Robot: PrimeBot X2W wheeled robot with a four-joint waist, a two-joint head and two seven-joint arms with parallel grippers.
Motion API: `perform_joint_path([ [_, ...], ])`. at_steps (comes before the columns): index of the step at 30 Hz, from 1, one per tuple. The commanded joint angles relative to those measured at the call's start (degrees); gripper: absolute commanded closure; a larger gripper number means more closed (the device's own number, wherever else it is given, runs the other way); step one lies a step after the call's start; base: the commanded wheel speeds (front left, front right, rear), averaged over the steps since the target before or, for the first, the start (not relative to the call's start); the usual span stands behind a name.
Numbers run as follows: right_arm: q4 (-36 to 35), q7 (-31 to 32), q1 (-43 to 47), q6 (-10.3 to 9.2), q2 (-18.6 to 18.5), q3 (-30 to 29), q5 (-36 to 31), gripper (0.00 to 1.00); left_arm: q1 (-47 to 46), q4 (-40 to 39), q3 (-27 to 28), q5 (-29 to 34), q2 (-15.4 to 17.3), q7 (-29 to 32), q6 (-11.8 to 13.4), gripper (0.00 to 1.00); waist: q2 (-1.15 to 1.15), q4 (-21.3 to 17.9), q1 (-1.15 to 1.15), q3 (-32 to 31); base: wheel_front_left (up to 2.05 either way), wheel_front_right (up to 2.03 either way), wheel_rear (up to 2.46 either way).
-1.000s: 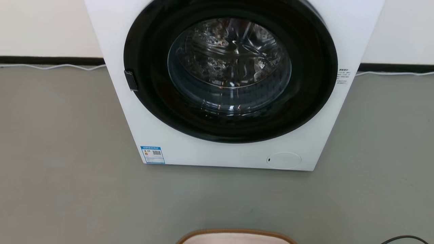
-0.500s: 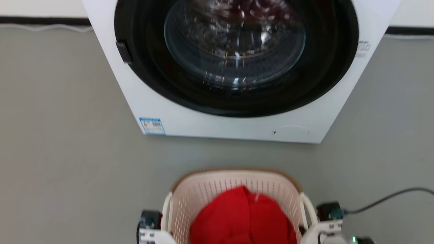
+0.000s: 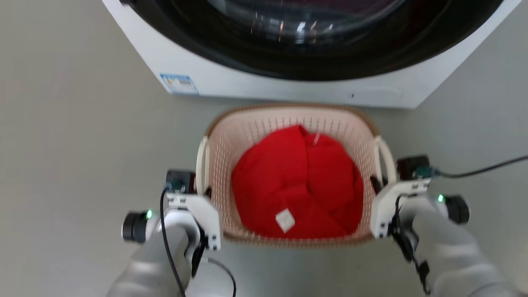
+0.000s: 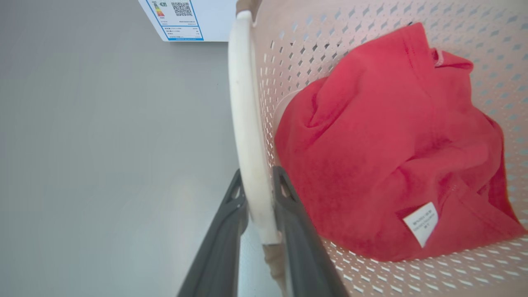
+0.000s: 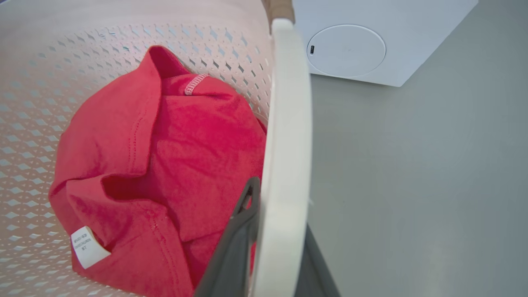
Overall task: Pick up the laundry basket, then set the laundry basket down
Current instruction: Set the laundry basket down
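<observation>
The laundry basket (image 3: 288, 110) is cream-white and perforated with a brown rim, and it sits in the middle of the head view just in front of the washing machine. A red garment (image 3: 297, 181) fills it. My left gripper (image 3: 202, 189) is shut on the basket's left white handle (image 3: 202, 163). In the left wrist view the two dark fingers (image 4: 231, 214) clamp that handle (image 4: 245, 115). My right gripper (image 3: 377, 183) is shut on the right handle (image 3: 385, 159). The right wrist view has one finger (image 5: 241, 222) pressed against the handle (image 5: 286, 123). Whether the basket touches the floor I cannot tell.
The white washing machine (image 3: 247, 84) with its dark round door stands right behind the basket, a blue label (image 3: 179, 83) at its lower left corner. A black cable (image 3: 478, 170) trails off to the right from my right wrist. Grey floor (image 3: 74, 144) lies to both sides.
The head camera has tilted down, so the basket and both grippers have come into the picture. The gap between the basket's far rim and the washing machine looks smaller.
</observation>
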Motion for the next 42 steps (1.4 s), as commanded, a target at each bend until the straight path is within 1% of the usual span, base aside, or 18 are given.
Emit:
perform_joint_path([
  [1,-0.9,-1.1,-1.6,1.42,0.6,-0.9,-3.2,1.00,-3.7,-0.5,1.1,0.1,1.4,-0.9,0.9,1.00,0.00,0.8,0.00,5.7,0.00,0.00,0.00],
  [7,-0.9,-1.4,-6.1,1.42,0.3,-9.1,-12.1,1.00,-8.6,-1.5,1.1,0.2,1.4,-1.5,1.3,1.00,0.00,1.6,0.00,12.2,0.00,0.00,0.00],
  [14,-0.9,-1.2,-8.9,1.42,0.6,-17.8,-21.8,1.00,-12.4,-2.2,0.8,0.0,1.4,-1.7,1.7,1.00,0.00,2.3,0.00,17.8,0.00,0.00,0.00],
  [26,-0.8,-1.8,-12.8,1.42,1.5,-30.2,-35.5,1.00,-17.8,-2.6,0.9,0.8,1.4,-1.9,2.2,1.00,0.00,2.9,0.00,24.2,0.00,0.00,0.00],
  [33,-1.4,-2.0,-14.4,1.42,1.6,-34.6,-40.5,1.00,-19.2,-3.5,1.7,1.9,1.4,-1.9,2.7,1.00,0.00,3.4,0.00,26.8,0.00,0.00,0.00],
  [42,-2.2,-2.4,-14.9,1.42,1.6,-36.7,-43.2,1.00,-19.9,-4.7,2.7,3.4,1.4,-1.9,3.0,1.00,0.00,4.1,0.00,28.7,0.00,0.00,0.00],
])
